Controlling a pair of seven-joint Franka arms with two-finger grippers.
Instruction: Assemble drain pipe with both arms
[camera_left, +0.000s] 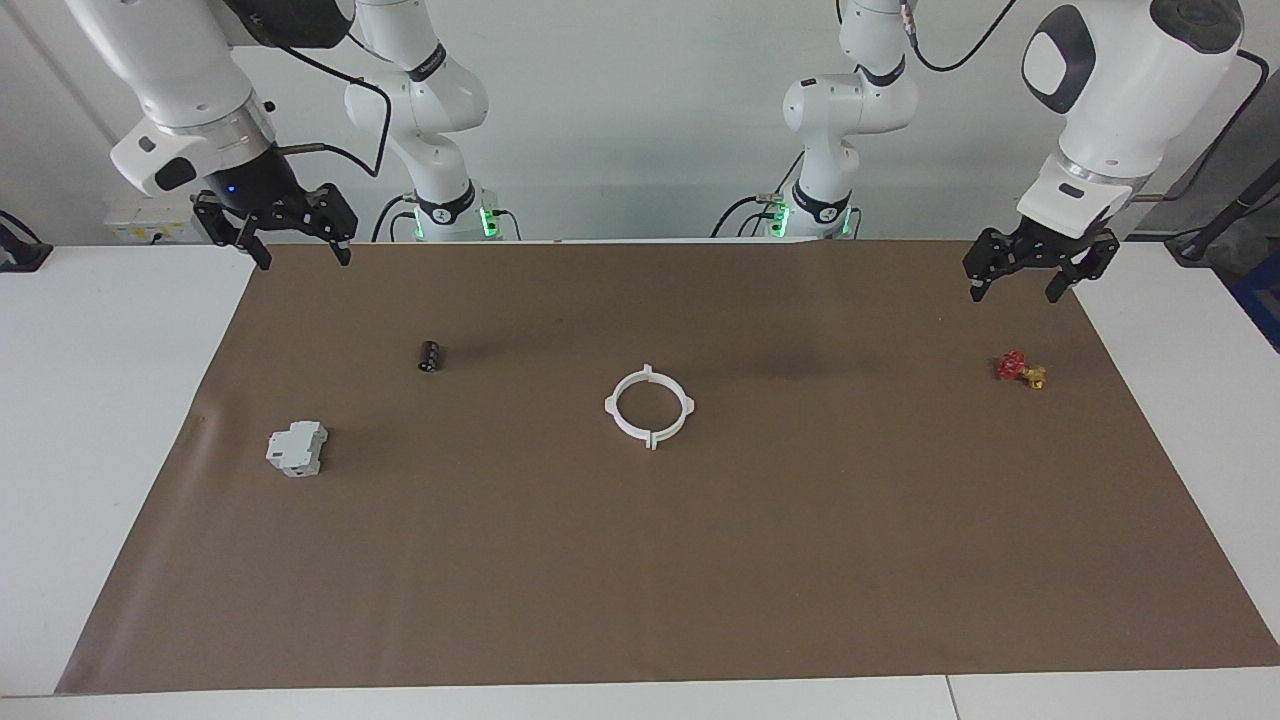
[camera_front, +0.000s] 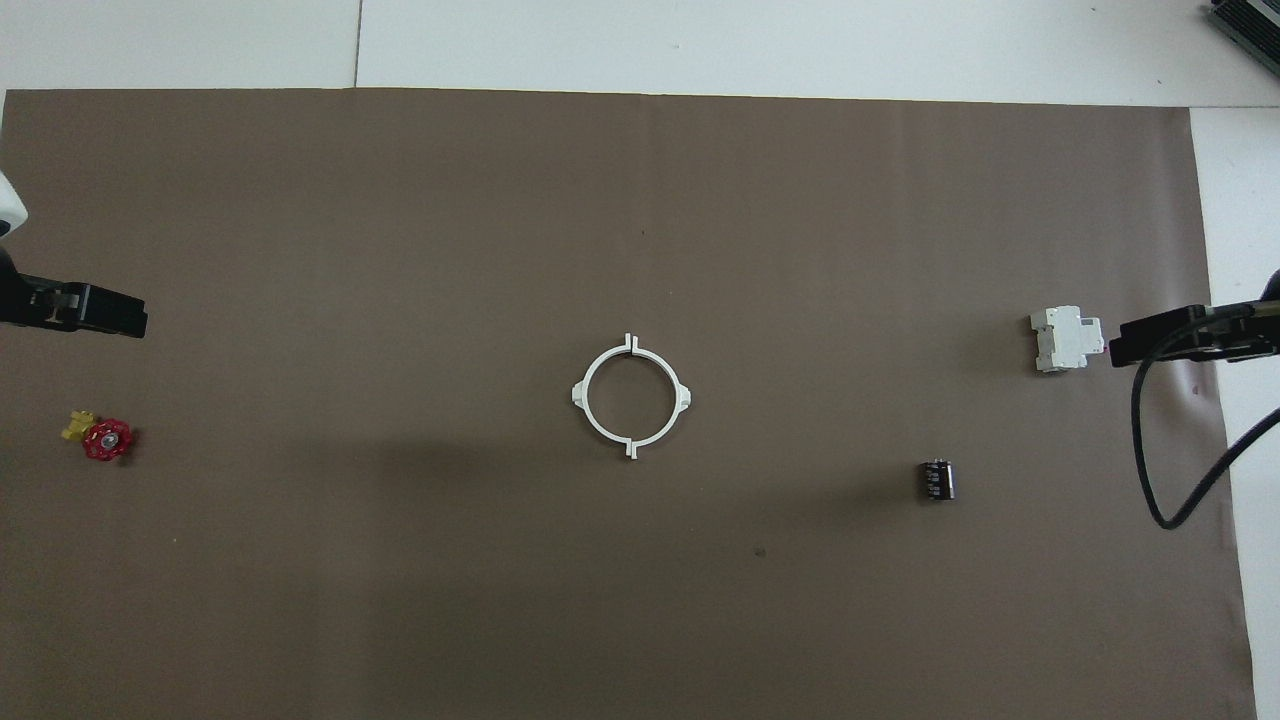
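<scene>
Ring (camera_left: 649, 407) mid-mat, halves mated, apparently assembled | left gripper (camera_left: 1040, 270) raised above valve (camera_left: 1021, 369), fingers spread, empty; right gripper (camera_left: 281, 228) raised at mat edge, spread, empty; both waiting

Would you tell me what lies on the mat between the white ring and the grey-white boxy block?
Only the small dark cylinder, set nearer the robots than both the ring and the block; the overhead view shows it best.

A robotics lab: two bench-mounted arms (camera_left: 430, 120), brown paper mat (camera_left: 640, 560) on a white table (camera_left: 100, 400).
</scene>
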